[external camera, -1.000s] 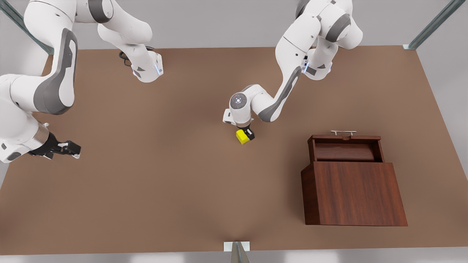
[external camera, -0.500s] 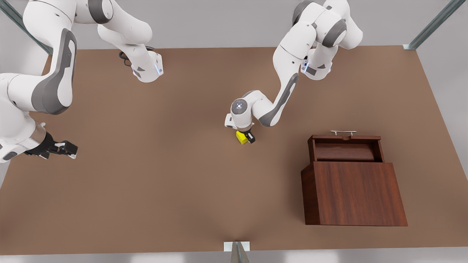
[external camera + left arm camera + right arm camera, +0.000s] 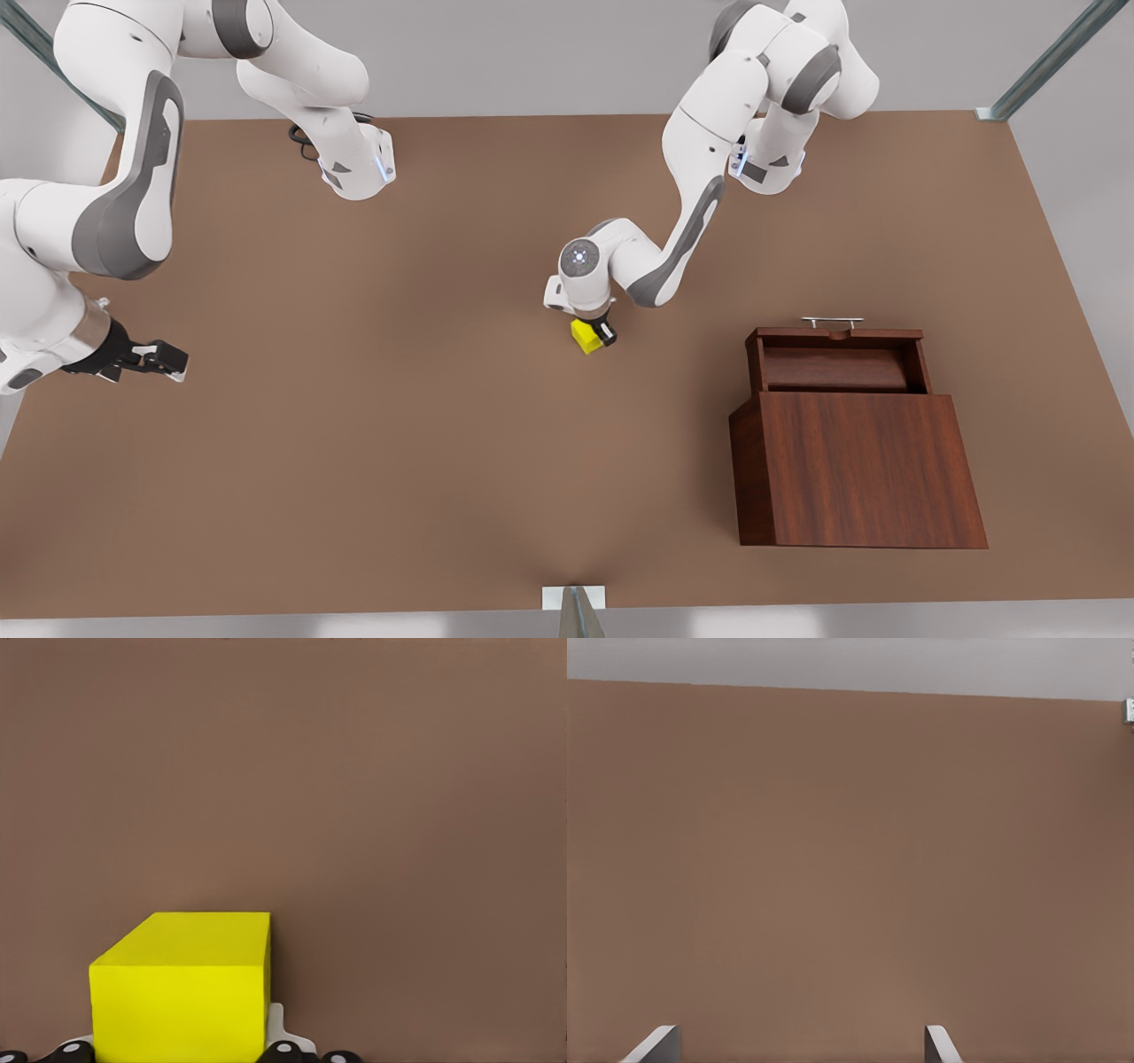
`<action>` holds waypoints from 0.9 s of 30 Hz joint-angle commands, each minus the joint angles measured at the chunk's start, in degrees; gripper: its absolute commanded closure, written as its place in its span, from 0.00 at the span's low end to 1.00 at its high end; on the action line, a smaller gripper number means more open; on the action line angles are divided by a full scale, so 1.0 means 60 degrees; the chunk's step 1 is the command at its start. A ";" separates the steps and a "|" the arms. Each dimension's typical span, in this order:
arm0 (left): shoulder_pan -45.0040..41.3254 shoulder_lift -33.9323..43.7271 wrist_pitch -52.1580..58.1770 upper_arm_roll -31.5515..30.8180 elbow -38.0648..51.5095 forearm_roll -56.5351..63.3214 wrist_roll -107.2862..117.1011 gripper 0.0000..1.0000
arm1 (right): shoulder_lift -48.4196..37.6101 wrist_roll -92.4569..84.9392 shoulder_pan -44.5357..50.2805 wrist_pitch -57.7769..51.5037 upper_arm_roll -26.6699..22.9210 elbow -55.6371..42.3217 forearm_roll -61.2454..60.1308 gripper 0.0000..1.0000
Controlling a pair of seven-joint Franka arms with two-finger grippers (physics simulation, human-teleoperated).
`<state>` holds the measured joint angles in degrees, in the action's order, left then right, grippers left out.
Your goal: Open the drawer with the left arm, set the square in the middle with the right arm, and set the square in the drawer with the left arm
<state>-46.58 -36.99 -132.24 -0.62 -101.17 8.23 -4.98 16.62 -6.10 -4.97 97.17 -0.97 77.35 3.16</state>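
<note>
1. The left gripper (image 3: 592,335) hung low over the middle (image 3: 496,372) of the brown tabletop, fingers clamped on the square (image 3: 585,335), a small yellow cube.
2. In the left wrist view the square (image 3: 182,992) sat between the left gripper's dark fingertips (image 3: 285,1051), with bare table beyond it; whether it touched the table I could not tell.
3. The right gripper (image 3: 164,361) waited near the front view's left edge, well apart from the cube, pointing toward the front view's right.
4. The right wrist view showed that gripper's 2 pale fingertips (image 3: 654,1045) spread wide apart with only tabletop between them, so its fingers were released.
5. The drawer (image 3: 837,359) stood pulled out of the wooden box (image 3: 864,470) on the front view's right, its silver handle (image 3: 832,322) on the far side, its tray open to view.
6. The square lay well apart from the drawer, toward the front view's left of it.
</note>
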 commanded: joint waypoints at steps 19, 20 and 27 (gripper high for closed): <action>0.0044 0.3748 0.4477 0.4731 0.0309 -0.1152 -0.7093 0.29 | 0.0014 0.0006 0.0007 0.0007 0.0000 0.0000 0.0000 0.00; 0.0059 0.3748 0.4477 0.4951 0.0280 -0.1152 -0.7547 0.29 | 0.0014 0.0006 0.0007 0.0021 0.0000 0.0000 0.0015 0.00; 0.0410 0.3352 0.4199 0.6050 0.0236 -0.1255 -1.0756 0.29 | 0.0014 0.0006 0.0007 0.0021 0.0000 0.0000 0.0015 0.00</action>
<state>-43.62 -17.11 -107.07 35.68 -99.76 1.16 -70.53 16.70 -6.06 -4.92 97.29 -0.97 77.34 3.25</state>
